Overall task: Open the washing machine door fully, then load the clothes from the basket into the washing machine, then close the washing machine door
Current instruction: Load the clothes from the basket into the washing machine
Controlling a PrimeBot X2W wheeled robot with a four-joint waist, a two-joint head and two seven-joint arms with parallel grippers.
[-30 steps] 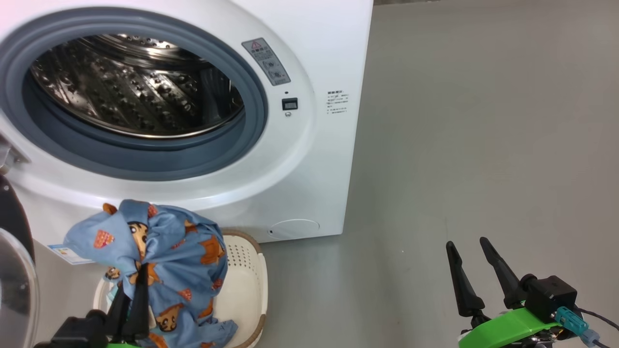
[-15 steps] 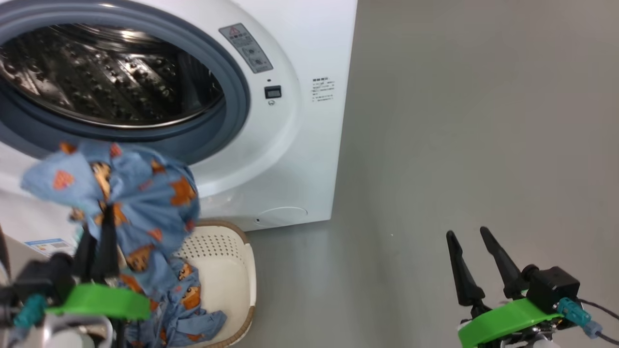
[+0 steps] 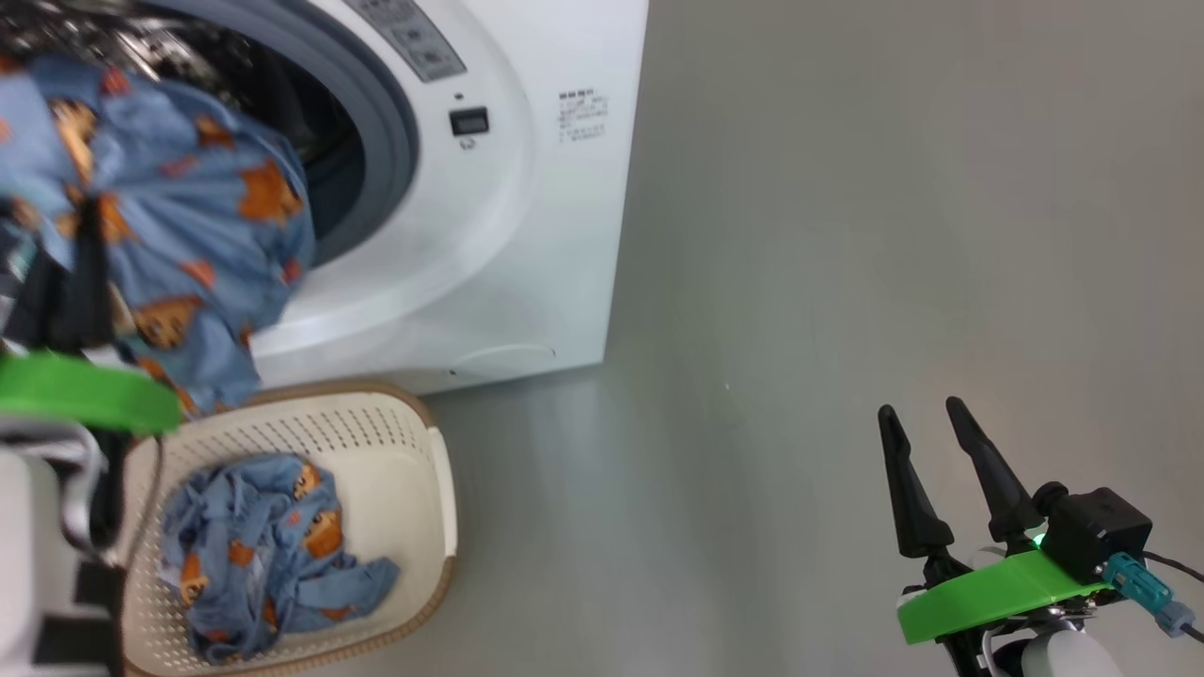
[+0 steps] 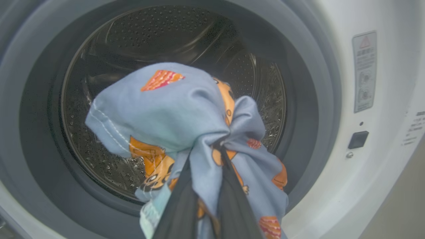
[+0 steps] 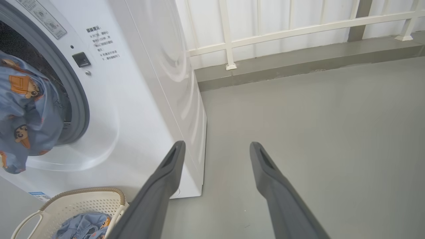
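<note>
**Garment at the washer's mouth**

The washer (image 3: 527, 235) stands with its opening uncovered, and the basket (image 3: 414, 470) is just in front of it. My left hand (image 4: 206, 156) is clamped on a bear-print garment (image 4: 172, 109), holding it up before the drum (image 4: 166, 39). More clothes (image 3: 263, 555) lie in the basket. My right hand (image 3: 920, 406) hangs spread wide and empty over the floor (image 3: 847, 235), well apart.

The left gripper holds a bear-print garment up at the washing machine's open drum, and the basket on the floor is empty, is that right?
Not quite. The basket is not empty: a second bear-print piece lies in it, as the head view shows. The rest holds: the left gripper is shut on a bear-print garment at the washing machine's open drum.
</note>
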